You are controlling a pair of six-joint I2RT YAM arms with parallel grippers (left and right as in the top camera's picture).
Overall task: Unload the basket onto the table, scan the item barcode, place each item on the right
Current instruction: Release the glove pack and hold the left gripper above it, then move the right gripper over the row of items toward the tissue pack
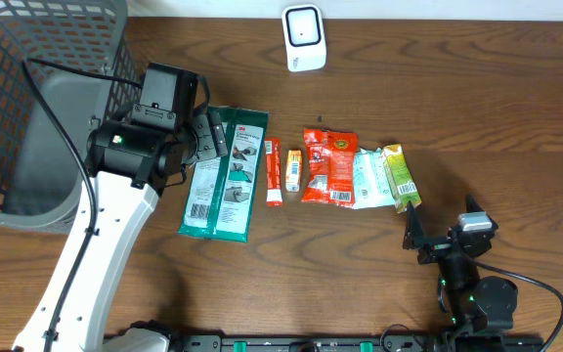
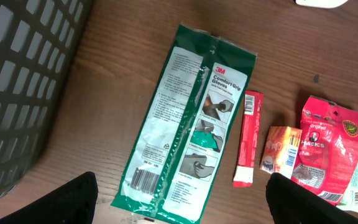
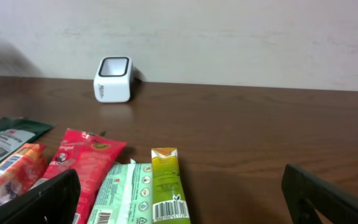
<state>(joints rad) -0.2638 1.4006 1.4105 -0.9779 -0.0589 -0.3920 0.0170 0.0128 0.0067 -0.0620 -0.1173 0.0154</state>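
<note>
Overhead view: a green 3M glove pack (image 1: 225,176) lies flat left of the bench's (image 1: 477,108) middle. It is first in a row of packets that runs toward the right edge. Its long axis runs from far edge to near edge, tipped slightly, so the end with the 3M logo points to the far edge and leans right. The other end points toward the near left corner.

From the left wrist view the pack is glossy green with white panels of small print, the words "Comfort Grip Gloves" and small pictures of gloves. A barcode (image 2: 145,179) sits at its near left end, facing up. Whether it is one wide pack or two overlapped I cannot tell.

The left gripper (image 1: 211,139) hangs over the pack's far end with its jaws spread wide and nothing between them. Just left of it stands a grey mesh basket (image 1: 8,108) at the bench's left edge.

A white scanner (image 1: 303,37) stands at the far edge, well apart from the pack.

Right of the pack lie a red stick sachet (image 1: 274,171), a small orange packet (image 1: 293,168), a red pouch (image 1: 328,168), a pale green packet (image 1: 368,179) and a lime-green packet (image 1: 399,176).

The right gripper (image 1: 443,230) sits above the bench, just right of the lime-green packet, jaws spread and empty.
</note>
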